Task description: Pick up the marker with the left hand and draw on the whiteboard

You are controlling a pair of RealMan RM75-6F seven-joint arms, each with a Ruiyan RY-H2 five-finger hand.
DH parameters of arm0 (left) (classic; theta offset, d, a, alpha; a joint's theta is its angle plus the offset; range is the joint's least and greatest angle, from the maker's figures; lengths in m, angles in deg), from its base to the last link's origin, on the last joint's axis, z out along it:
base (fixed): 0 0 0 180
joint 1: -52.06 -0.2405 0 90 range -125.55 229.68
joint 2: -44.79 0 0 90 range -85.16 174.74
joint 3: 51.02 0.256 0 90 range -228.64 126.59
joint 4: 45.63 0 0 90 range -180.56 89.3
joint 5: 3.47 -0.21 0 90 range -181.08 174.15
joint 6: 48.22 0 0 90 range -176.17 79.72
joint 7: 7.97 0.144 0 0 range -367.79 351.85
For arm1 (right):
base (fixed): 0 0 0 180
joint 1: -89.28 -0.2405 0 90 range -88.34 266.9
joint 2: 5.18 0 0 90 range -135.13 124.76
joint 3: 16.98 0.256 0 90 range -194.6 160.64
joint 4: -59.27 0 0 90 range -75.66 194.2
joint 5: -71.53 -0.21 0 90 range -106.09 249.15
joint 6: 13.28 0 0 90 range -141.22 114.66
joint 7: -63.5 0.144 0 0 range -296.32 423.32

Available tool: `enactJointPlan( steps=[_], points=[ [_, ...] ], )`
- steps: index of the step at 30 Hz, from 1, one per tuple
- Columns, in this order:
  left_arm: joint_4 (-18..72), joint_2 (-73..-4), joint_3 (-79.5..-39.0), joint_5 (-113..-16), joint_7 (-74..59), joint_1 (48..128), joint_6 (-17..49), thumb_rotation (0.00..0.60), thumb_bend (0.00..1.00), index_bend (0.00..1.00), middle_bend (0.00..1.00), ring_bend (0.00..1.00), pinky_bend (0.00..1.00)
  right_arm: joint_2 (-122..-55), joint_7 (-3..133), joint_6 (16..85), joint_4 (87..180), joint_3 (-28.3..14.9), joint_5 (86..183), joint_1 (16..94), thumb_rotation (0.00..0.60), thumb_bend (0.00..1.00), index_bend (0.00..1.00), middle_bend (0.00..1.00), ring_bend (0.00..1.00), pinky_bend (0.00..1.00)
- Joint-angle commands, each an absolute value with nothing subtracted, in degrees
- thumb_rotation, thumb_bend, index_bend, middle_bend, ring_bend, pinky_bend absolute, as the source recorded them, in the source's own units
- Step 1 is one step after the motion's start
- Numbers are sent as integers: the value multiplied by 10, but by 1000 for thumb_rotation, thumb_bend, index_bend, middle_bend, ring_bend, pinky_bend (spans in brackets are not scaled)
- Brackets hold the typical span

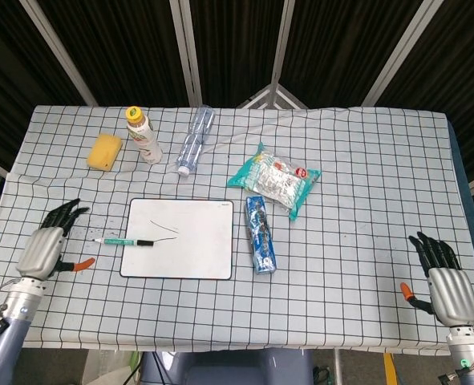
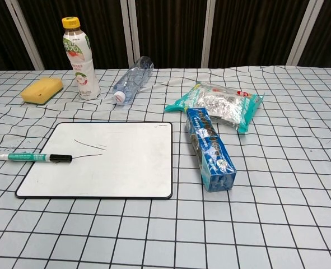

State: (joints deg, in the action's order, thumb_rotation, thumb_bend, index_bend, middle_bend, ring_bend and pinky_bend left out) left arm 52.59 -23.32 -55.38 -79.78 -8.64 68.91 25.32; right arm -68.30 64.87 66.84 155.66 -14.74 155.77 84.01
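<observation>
Head view: green-barrelled marker with black cap end [image 1: 124,241] lies flat across the left edge of the white rectangular whiteboard [image 1: 190,255], black tip over the board, tail out on the checked desk cloth [image 1: 365,208]. Faint black strokes show on the board's upper left part. Left robot hand [image 1: 48,246] sits at the frame's left edge, well apart from the marker, fingers spread, holding nothing. Right robot hand [image 1: 443,281] at lower right, fingers apart, empty.

Chest view: marker [image 2: 33,157] at left, resting half on the board [image 2: 115,168]; neither robot hand shows.

Judgement: drawing looks done, marker released; task at or near its end. If more strokes are wanted, the next move calls for a reach right and a pinch on the barrel.
</observation>
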Motion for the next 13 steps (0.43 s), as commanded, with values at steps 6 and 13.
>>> enactJointPlan(
  steps=[6,13],
  points=[
    [477,-210,-507,-891,8,611,391,600,65,0,0,0,0,-684,646,670,1555,-147,1557,840,600,351,0,0,0,0],
    [470,-205,-496,-909,9,583,428,600,65,0,0,0,0,-683,647,671,1554,-146,1558,841,600,351,0,0,0,0]
  ],
)
